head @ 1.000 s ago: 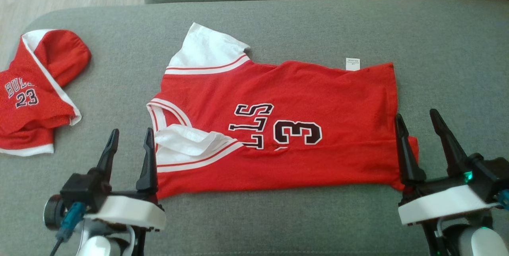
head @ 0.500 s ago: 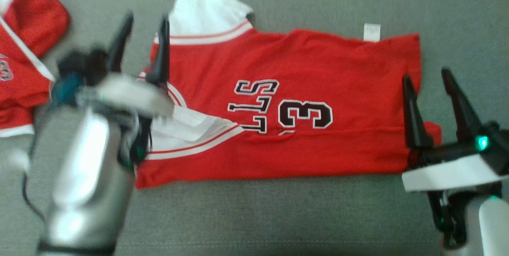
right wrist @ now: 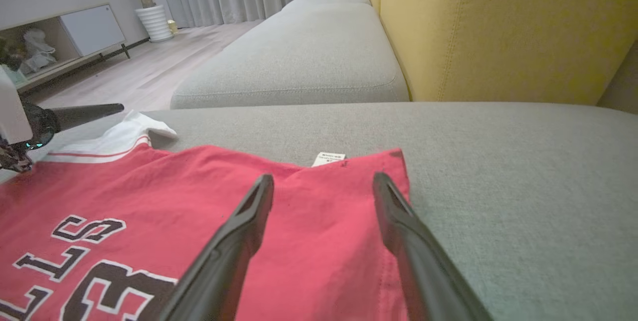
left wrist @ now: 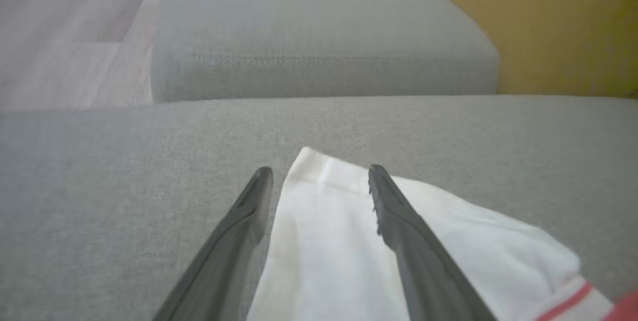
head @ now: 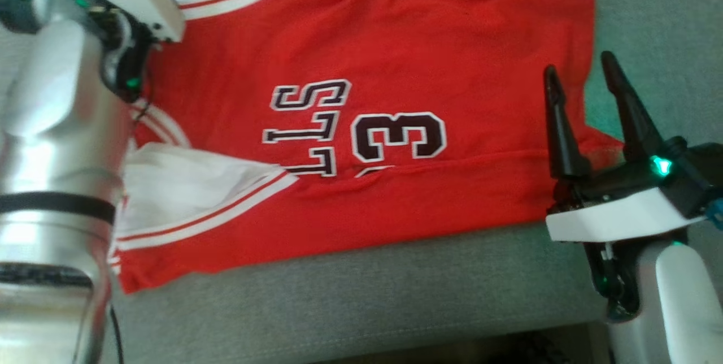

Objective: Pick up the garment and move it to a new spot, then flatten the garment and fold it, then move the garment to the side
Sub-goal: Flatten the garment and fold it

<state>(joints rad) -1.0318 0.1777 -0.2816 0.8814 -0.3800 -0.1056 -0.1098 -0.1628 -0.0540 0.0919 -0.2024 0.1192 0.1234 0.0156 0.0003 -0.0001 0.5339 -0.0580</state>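
Presently, left gripper [left wrist: 319,172] and right gripper [right wrist: 323,179] fingers are spread wide, empty; the shirt [head: 395,42] may be bunched if pinched shallowly.

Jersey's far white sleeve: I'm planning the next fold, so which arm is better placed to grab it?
Left. Its open gripper is already over the sleeve, whose corner lies between the fingers. The right gripper hovers open at the jersey's opposite end.

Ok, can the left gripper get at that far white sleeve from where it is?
Probably yes. The left gripper is open, and its fingers straddle the corner of the white sleeve on the sofa, with nothing gripped. Its height above the sleeve is unclear.
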